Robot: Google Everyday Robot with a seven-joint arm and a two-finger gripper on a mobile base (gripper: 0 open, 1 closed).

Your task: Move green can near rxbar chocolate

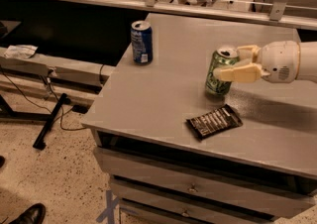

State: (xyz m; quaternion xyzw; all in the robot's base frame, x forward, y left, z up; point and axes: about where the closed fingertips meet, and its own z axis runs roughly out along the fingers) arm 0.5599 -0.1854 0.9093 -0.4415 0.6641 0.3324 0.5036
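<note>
Beside jaws gripping green can (pixel 217 83): rxbar chocolate (pixel 214 121).

Tool (pixel 229 62) around can (pixel 217 85), behind bar (pixel 214 121)

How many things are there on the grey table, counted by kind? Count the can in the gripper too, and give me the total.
Drink cans: 2, the green can, which the gripper holds from the right just behind the bar, and the blue can near the far left corner of the table.
Snack bars: 1, the rxbar chocolate near the front edge.
Total: 3.
</note>
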